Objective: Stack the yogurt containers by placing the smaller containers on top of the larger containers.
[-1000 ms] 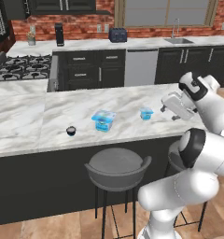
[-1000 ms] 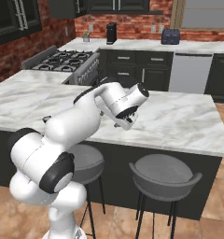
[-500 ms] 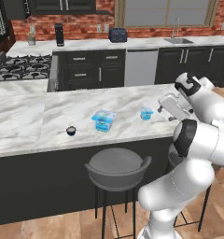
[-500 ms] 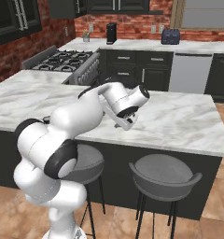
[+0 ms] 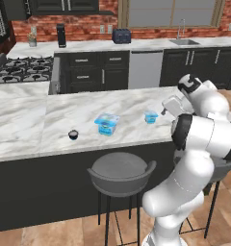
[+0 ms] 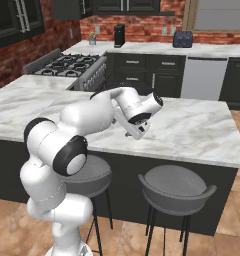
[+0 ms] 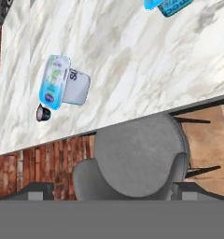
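Note:
Three yogurt containers stand apart on the marble island counter (image 5: 64, 110). The tiny dark round cup (image 5: 73, 135) is leftmost, the wide light-blue tub (image 5: 107, 123) is in the middle, and the medium clear-and-blue cup (image 5: 150, 116) is to the right. My gripper (image 5: 163, 110) hovers just right of the medium cup, open and holding nothing. The hand view has the tub (image 7: 62, 83) beside the dark cup (image 7: 42, 113), and the medium cup (image 7: 167, 5) at the top edge. In the right base view my arm hides the containers, with the gripper (image 6: 129, 134) low over the counter.
Two grey bar stools (image 5: 120, 170) (image 6: 177, 187) stand in front of the island; one (image 7: 137, 161) appears below the counter edge in the hand view. A stove (image 5: 21, 69), sink (image 5: 185, 42) and toaster (image 5: 121, 35) line the back counter.
The hand has shifted a little left toward the medium cup and the elbow has risen. The jaws stay open. The containers have not moved.

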Available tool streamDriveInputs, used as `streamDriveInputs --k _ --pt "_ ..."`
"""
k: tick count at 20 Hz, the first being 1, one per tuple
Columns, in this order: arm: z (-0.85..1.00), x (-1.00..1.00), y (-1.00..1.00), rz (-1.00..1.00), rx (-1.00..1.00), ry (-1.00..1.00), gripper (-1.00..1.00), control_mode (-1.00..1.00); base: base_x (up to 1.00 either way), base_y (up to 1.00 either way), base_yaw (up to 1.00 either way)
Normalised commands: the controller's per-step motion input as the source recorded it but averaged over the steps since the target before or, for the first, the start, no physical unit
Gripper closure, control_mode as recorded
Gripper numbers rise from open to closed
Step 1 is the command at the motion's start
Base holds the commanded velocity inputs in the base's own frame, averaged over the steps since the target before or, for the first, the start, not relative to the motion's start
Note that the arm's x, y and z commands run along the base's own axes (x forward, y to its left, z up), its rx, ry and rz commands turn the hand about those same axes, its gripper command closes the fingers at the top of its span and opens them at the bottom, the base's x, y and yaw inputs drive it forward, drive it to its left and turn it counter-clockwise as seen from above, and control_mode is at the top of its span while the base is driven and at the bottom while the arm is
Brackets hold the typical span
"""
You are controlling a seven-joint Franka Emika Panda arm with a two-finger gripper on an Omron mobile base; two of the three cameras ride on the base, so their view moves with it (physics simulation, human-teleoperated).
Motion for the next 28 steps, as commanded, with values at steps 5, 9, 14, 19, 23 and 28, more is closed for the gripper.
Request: streamDriveInputs --k 5,9,14,19,23,28 --pt "-0.11 0.35 -0.17 0.0 0.05 0.0 -1.0 -1.0 0.0 0.0 0.0" --pt "-0.09 0.39 -0.1 0.0 0.04 0.0 -1.0 -1.0 0.0 0.0 0.0" --pt "-0.07 0.37 -0.04 0.0 0.02 0.0 -1.0 -1.0 0.0 0.0 0.0" --pt "-0.14 0.36 0.0 0.0 0.0 0.02 -1.0 -1.0 0.0 0.0 0.0" --pt "-0.19 0.29 0.0 0.0 0.0 0.02 -1.0 -1.0 0.0 0.0 0.0" --pt "-0.21 0.23 0.0 0.0 0.0 0.0 -1.0 -1.0 0.0 0.0 0.0"
